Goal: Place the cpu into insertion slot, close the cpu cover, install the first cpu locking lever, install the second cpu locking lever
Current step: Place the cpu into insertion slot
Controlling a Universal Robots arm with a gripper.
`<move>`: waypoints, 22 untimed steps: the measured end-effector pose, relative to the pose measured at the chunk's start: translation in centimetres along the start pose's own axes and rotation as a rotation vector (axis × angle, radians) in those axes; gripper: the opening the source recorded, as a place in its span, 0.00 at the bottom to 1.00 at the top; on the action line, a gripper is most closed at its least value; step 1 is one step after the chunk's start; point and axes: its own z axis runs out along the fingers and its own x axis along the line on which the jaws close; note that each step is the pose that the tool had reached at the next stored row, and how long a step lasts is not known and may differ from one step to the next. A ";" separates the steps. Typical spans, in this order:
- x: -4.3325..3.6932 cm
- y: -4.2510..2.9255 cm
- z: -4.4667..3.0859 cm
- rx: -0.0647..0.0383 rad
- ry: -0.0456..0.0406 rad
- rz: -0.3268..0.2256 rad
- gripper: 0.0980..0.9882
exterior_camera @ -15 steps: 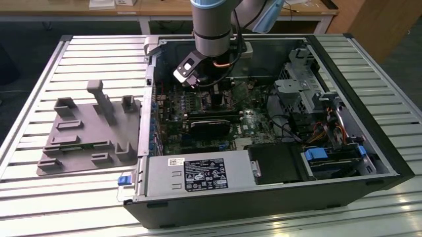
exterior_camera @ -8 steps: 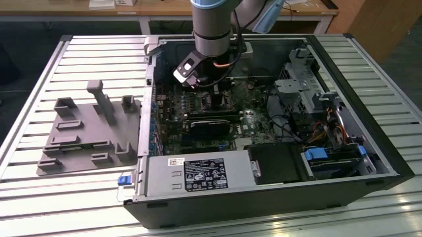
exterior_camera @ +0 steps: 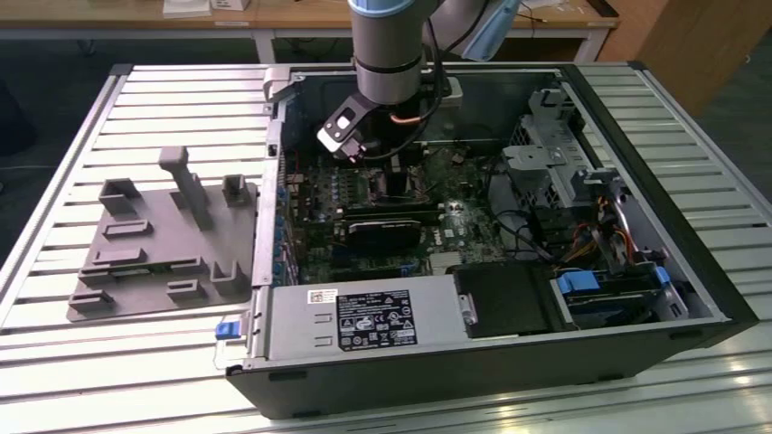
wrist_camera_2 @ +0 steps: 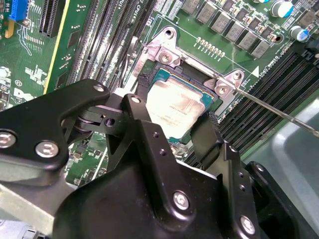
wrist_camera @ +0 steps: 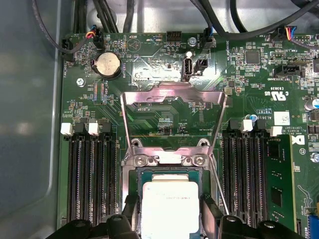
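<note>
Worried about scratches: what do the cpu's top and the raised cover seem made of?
The cpu top: apparently matte, pale silvery metal, with soft glare. The cover: likely thin bare sheet metal, semi-glossy, with bright glints along its bent edges.

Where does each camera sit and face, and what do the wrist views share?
Exterior view: above and off the arm, looking down into the open computer case; the arm reaches into it.
First wrist view: faces squarely onto the motherboard and opened cpu cover; end effector in the foreground.
Second wrist view: slants past the end effector's black body.
Both wrist views share the cpu.
</note>
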 end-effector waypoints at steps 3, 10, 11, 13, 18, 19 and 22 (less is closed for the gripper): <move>0.00 0.00 -0.05 0.000 -0.0001 0.000 0.58; 0.01 0.07 -0.86 0.000 -0.0002 0.000 0.58; 0.01 0.09 -0.98 0.000 -0.0001 0.000 0.58; 0.01 0.10 -1.14 0.000 -0.0002 0.000 0.58; 0.01 0.11 -1.24 0.000 0.0000 0.000 0.58; 0.01 0.11 -1.26 0.000 0.0000 0.000 0.58; 0.01 0.12 -1.33 0.000 -0.0001 0.000 0.56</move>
